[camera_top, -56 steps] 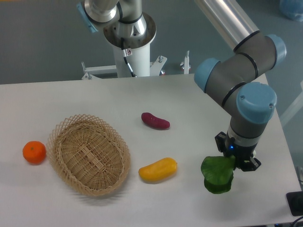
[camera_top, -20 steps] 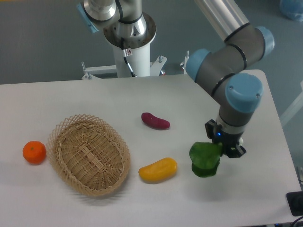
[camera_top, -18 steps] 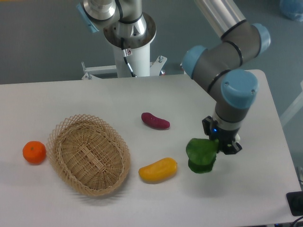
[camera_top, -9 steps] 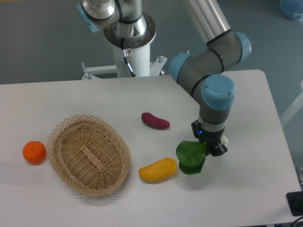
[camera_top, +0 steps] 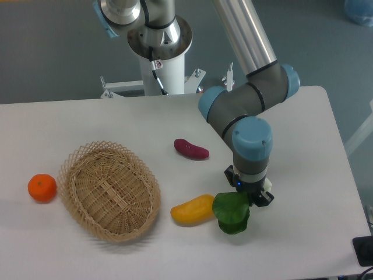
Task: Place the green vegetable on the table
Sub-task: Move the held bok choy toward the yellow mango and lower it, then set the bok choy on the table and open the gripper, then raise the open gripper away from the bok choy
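Note:
The green vegetable [camera_top: 231,212] is a dark green leafy piece hanging just under my gripper [camera_top: 247,197], which is shut on its upper right edge. It sits low over the white table [camera_top: 303,233], near the front, and I cannot tell whether it touches the surface. Its left side is right beside the end of the yellow oblong vegetable [camera_top: 192,210]. My fingertips are partly hidden by the leaf.
A purple oblong vegetable [camera_top: 191,149] lies behind the yellow one. A woven basket [camera_top: 109,190] stands at the left, with an orange [camera_top: 42,188] left of it. The arm's elbow [camera_top: 245,105] hangs over the table's back right. The robot base [camera_top: 158,46] stands behind the table.
My gripper has carried the green vegetable leftward from near the table's right front edge, until it is right next to the yellow vegetable. Nothing else has moved.

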